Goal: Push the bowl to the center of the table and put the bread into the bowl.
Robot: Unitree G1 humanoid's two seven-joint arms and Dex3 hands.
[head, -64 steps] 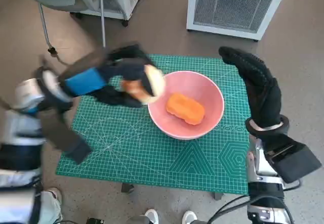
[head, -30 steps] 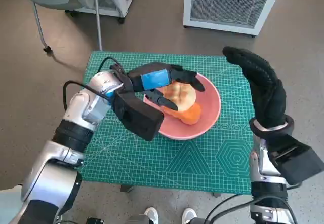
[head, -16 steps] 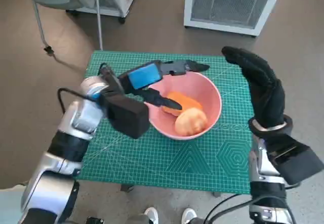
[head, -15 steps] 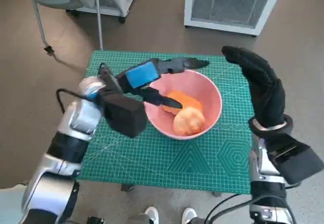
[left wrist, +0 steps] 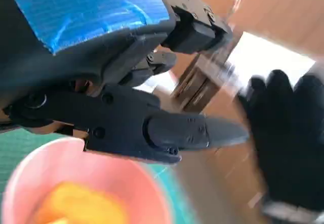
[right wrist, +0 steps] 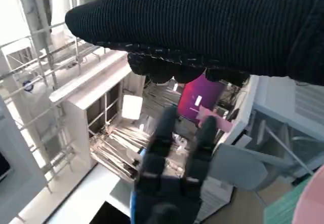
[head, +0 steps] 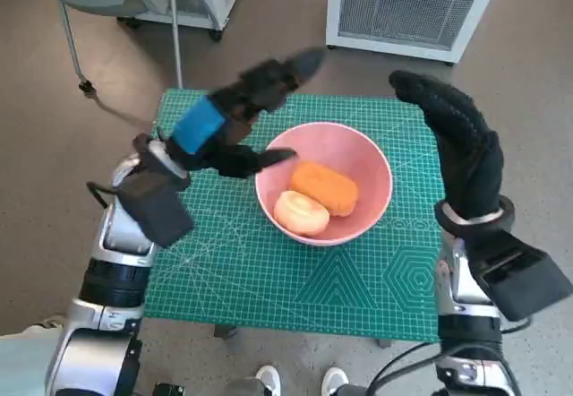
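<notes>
Bread [head: 301, 212] lies in the pink bowl [head: 372, 165], lower left of its hollow, beside an orange piece [head: 326, 187] nearer the frame's middle. The bowl sits about mid-worktop [head: 224, 271] on the green mat. The left hand [head: 235, 114] hangs up and to the left of the bowl, fingers spread wide, holding nothing (blurred in the head view). The right hand [head: 458, 145] stands upright at the mat's right edge, flat and empty. Both steps look done; the left hand is nearer the bread.
</notes>
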